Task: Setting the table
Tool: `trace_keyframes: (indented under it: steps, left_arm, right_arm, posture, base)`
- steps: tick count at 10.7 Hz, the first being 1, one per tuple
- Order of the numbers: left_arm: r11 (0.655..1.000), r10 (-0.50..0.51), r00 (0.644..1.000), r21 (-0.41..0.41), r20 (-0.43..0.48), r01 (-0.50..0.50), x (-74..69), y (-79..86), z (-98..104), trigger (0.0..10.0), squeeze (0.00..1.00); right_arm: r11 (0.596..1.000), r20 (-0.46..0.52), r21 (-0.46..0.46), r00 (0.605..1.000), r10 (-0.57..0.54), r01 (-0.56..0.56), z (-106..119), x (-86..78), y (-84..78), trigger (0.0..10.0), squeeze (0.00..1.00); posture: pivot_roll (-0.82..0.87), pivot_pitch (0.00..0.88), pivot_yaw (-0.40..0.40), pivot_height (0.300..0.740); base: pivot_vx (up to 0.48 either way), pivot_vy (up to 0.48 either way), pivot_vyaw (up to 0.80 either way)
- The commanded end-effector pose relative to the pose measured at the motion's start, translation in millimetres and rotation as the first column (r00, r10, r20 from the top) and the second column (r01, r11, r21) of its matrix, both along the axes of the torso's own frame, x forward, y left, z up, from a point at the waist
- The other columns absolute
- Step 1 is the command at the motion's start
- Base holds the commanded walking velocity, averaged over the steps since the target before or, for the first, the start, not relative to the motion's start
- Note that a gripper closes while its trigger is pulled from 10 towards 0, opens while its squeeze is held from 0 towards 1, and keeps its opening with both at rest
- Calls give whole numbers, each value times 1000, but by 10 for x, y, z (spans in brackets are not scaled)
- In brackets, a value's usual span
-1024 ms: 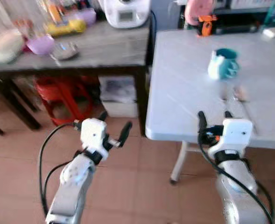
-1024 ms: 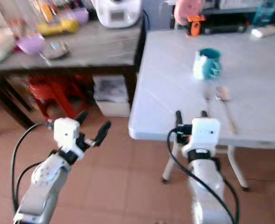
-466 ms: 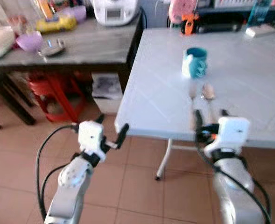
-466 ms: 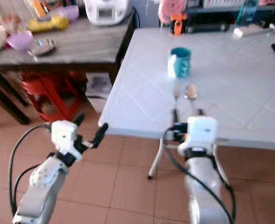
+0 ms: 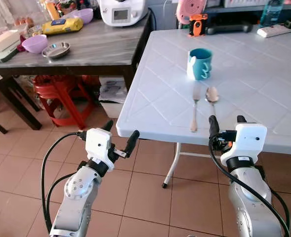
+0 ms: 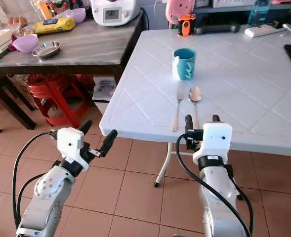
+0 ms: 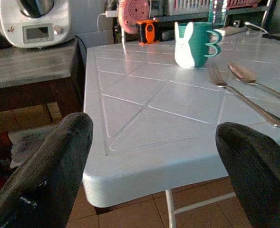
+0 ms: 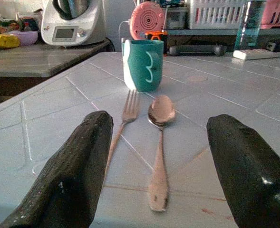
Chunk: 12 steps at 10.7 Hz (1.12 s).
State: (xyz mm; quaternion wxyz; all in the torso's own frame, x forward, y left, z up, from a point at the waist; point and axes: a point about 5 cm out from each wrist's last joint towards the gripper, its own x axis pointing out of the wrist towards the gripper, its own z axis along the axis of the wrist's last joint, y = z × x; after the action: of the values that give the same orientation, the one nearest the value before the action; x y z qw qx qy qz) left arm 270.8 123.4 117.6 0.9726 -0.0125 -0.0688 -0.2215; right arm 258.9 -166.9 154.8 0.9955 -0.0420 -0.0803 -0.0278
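Note:
A teal mug (image 5: pixel 200 63) with a white bunny on it stands on the white plastic table (image 5: pixel 155 98). In front of the mug a fork (image 5: pixel 194 106) and a spoon (image 5: pixel 212 98) lie side by side, handles toward me. My right gripper (image 5: pixel 227 120) is open at the table's front edge, just short of the two handles; in its wrist view the fork (image 8: pixel 125 114) and spoon (image 8: pixel 159 142) lie between its fingers. My left gripper (image 5: pixel 121 131) is open and empty, held over the floor below the table's front left corner.
A dark wooden side table (image 5: pixel 101 47) stands to the left with a purple bowl (image 5: pixel 35 43), a metal dish (image 5: pixel 56 50), a yellow packet (image 5: pixel 65 25) and a white appliance (image 5: pixel 123 11). A red stool (image 5: pixel 61 94) is under it. A power strip (image 5: pixel 276 30) lies at the far right.
The camera has swung and steadied, so the white table now sits nearer the middle and is sharp. Both grippers keep their open pose; mug, fork and spoon have not moved.

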Motion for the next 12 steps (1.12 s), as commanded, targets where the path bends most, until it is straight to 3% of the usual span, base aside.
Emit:
trace_keyframes:
  steps: [1,6,9,12]
  left_arm:
    - [1000,17,1000,13,-2,-17,0,65,-2,10000,0]
    - [998,-46,999,41,-20,47,-17,-12,-30,10000,0]
    - [998,-63,998,20,1,63,-20,-29,32,10000,0]
    - [997,-80,997,-14,20,81,-37,-8,68,10000,0]
  right_arm:
    - [1000,-4,8,1000,19,-19,-2,1,56,10000,0]
    - [994,-50,57,995,-85,88,-2,133,-163,10000,0]
    - [996,-5,57,998,-62,63,95,141,-114,10000,0]
    - [997,-14,62,999,-52,52,41,93,-79,10000,0]
  posture:
    - [-89,105,135,740]
    - [-93,155,145,740]
    - [-87,156,141,740]
    - [-83,143,140,740]
  base:
    - [0,0,0]
    - [0,0,0]
    - [0,0,0]
    - [0,0,0]
